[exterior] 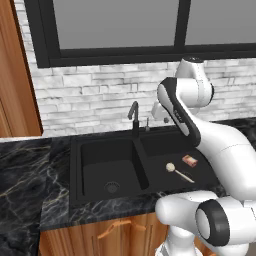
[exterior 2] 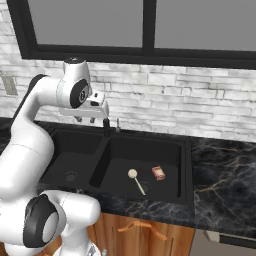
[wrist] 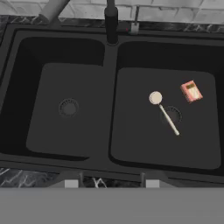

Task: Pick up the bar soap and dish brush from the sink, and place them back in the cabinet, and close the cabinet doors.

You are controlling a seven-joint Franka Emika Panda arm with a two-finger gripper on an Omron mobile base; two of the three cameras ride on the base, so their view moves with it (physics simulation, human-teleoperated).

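Observation:
The black double-basin sink (exterior: 142, 192) (exterior 2: 185, 165) (wrist: 109, 144) is set in dark marbled stone. In its right basin lie the pinkish-orange bar soap (exterior: 189, 160) (exterior 2: 158, 173) (wrist: 191, 91) and, just left of it, the dish brush (exterior: 179, 172) (exterior 2: 135, 180) (wrist: 163, 111) with its round cream head and thin handle. My gripper (exterior: 161, 119) (exterior 2: 86, 120) (wrist: 112, 183) hangs high over the sink's middle, near the faucet, open and holding nothing. A tall reddish-brown wooden surface of the cabinet (exterior: 15, 75) shows at the far left; whether it is a door or a side I cannot tell.
A slim black faucet (exterior: 134, 117) (exterior 2: 106, 125) (wrist: 111, 24) rises behind the basin divider. A white brick wall and a dark-framed window (exterior: 120, 30) stand behind. Lower wooden cabinet fronts with curved handles (exterior: 120, 227) (exterior 2: 140, 226) sit under the counter. Marbled counter (exterior: 25, 170) (exterior 2: 225, 185) lies on both sides.

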